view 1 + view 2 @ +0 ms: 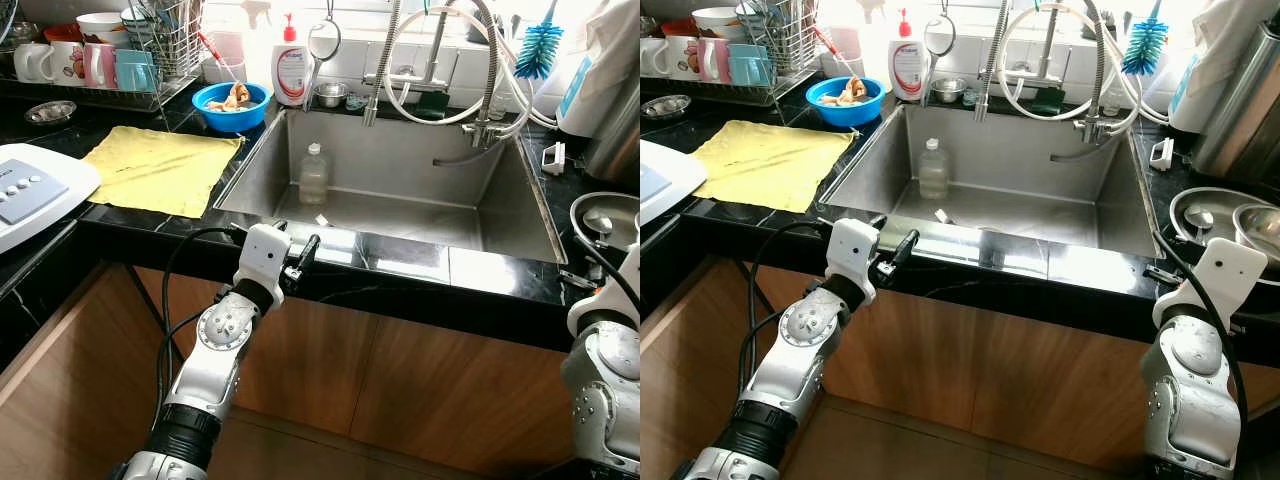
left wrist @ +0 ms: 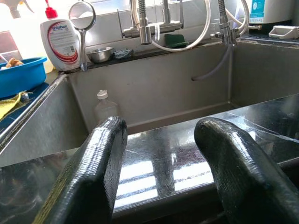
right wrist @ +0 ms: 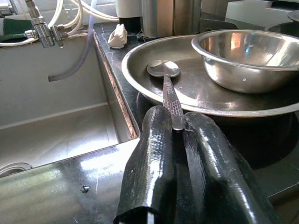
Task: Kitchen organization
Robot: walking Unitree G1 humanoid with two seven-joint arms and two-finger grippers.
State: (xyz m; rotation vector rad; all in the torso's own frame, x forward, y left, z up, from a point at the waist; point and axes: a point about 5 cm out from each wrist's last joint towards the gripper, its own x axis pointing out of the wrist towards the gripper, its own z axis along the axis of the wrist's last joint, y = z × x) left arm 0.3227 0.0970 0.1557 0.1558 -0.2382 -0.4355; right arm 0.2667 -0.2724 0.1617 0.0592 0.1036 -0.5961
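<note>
My right gripper [image 3: 177,122] is over the counter to the right of the sink, shut on the handle of a steel spoon [image 3: 164,74]. The spoon's head lies on a wide steel plate [image 3: 210,95], beside a steel bowl [image 3: 247,58] that stands on the same plate. My left gripper [image 1: 300,257] hovers at the counter's front edge before the sink [image 1: 400,160], open, with nothing between its fingers [image 2: 100,158]. A clear plastic bottle [image 1: 313,175] stands upright in the sink's left part.
A yellow cloth [image 1: 160,168] lies on the black counter left of the sink, with a white appliance [image 1: 30,190] beside it. Behind are a blue bowl [image 1: 232,105], a soap bottle [image 1: 290,65] and a dish rack [image 1: 100,60] with mugs. Taps and hoses [image 1: 440,60] hang over the sink.
</note>
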